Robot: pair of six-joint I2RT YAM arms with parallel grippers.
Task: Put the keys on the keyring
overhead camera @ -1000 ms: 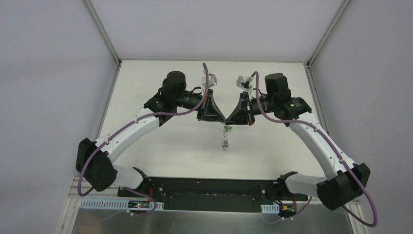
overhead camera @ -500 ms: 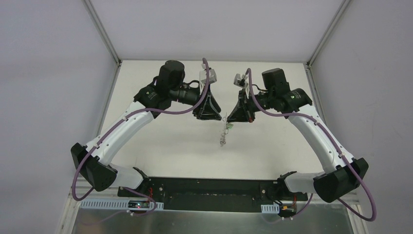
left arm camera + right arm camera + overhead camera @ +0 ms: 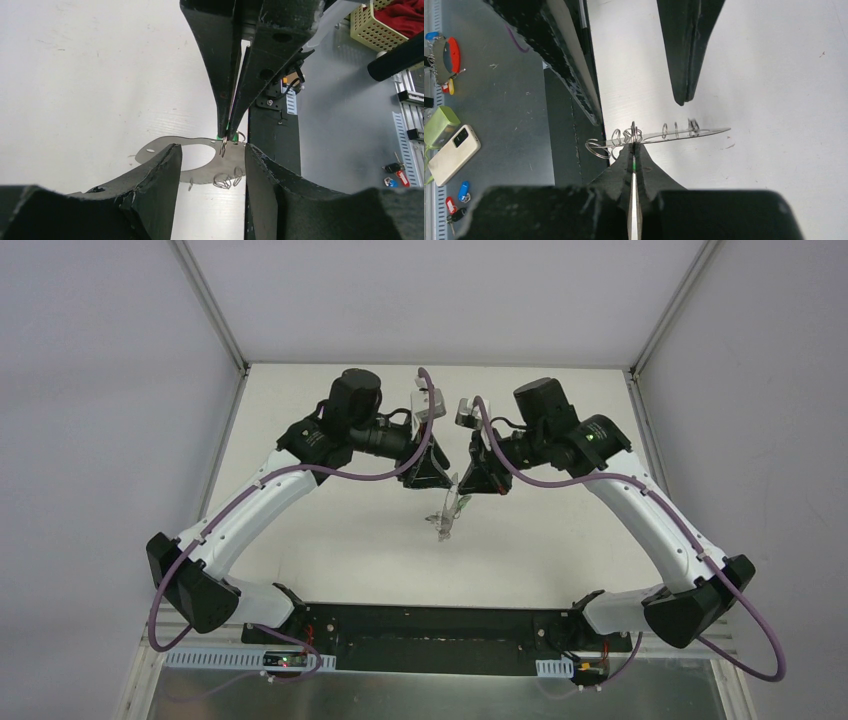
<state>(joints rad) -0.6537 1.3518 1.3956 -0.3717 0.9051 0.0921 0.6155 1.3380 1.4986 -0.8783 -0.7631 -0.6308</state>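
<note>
Two grippers nose to nose; right gripper (image 3: 634,146) clamped tight on key (image 3: 634,163), green head peeking from pinch; keyring (image 3: 704,132) hangs off same pinch, long axis crosswise to both; left gripper (image 3: 211,152) spread apart, jaws facing it, so left looks best placed for any regrasp

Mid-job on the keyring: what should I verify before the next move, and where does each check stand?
1. Right gripper shut on the tiny silver key with green plastic head: ok.
2. Left gripper open: ok.
3. Thin silver keyring with small wire loops hanging at the right gripper: ok.
4. Left fingers clear of the keyring: cannot tell; it sits in front of their tips.
5. Key threaded onto the keyring: cannot tell, too small.
</note>
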